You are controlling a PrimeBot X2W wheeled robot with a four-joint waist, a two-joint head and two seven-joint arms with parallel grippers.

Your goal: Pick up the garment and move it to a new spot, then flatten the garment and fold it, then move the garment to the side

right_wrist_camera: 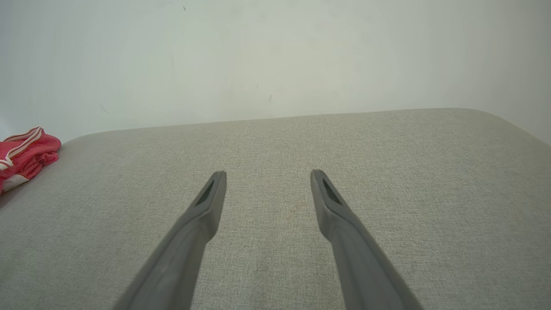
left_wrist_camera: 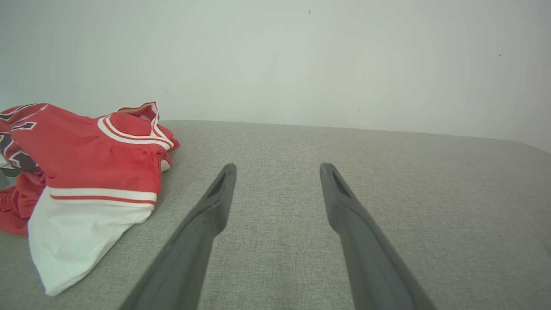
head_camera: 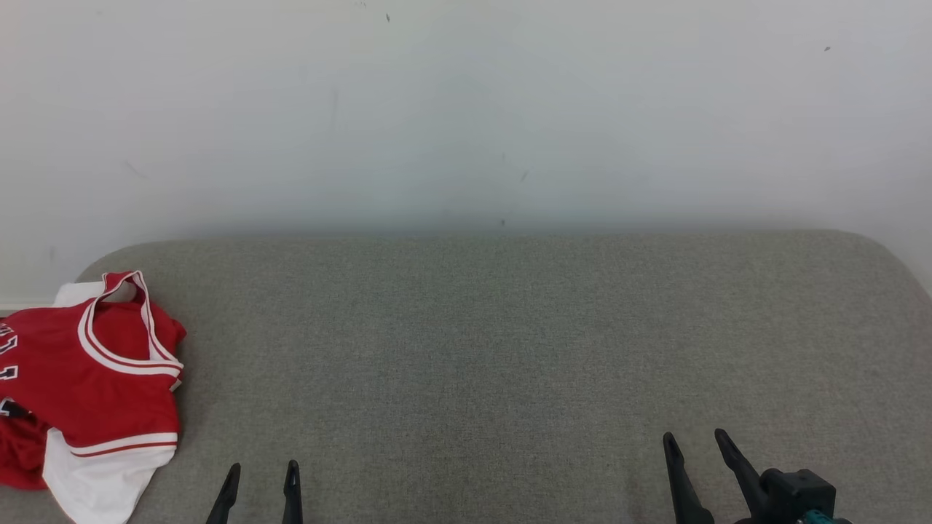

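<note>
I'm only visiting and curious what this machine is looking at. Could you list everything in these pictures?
sports jersey: one, red with white trim and a white panel, crumpled at the left end of the padded surface
padded surface: one, grey fabric, spread in front of the robot
wall: one, white, behind the padded surface
left claw: one, dark, open, lower left, apart from the jersey
right claw: one, dark, open, lower right
</note>
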